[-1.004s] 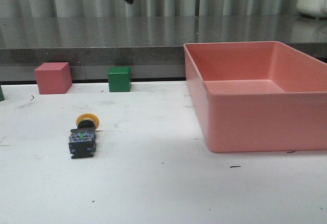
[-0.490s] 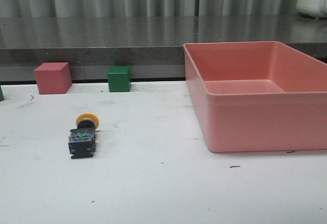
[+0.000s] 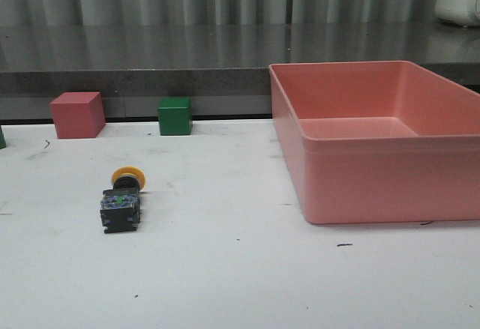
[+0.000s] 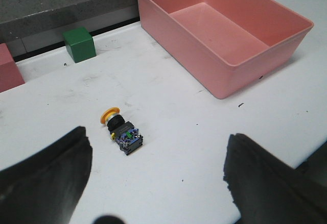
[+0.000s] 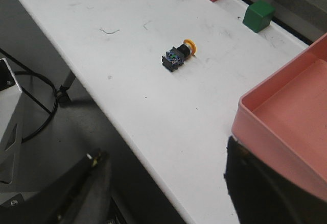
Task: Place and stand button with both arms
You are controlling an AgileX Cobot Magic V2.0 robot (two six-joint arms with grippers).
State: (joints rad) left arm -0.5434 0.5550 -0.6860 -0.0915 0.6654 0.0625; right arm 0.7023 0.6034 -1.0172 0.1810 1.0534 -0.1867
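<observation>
Nearest the robot, the white table (image 3: 247, 276) lies bare, with only a few small dark specks on it. Both grippers hang high above it and do not show in the front view. The left gripper (image 4: 158, 183) has its jaws spread wide with nothing between them, and the right gripper (image 5: 163, 188) looks the same, though its fingers are blurred at the frame edge, so that reading is less sure.

Further out, on the left half of the table, the button (image 3: 124, 198) lies on its side, its black blocky body toward the robot and its yellow cap pointing away. It touches nothing else.

Judging from this, the step in hand is the first reach. It would go best if one arm came straight down over the body, with the fingers set across its flat sides rather than on the round cap, which would likely slip. The other arm can then steady or tip it upright onto its base.

To the right stands the pink bin (image 3: 442, 186), well apart from the button. At the far edge sit a pink cube (image 3: 77, 115) and a green cube (image 3: 175, 115), clear of the work.
</observation>
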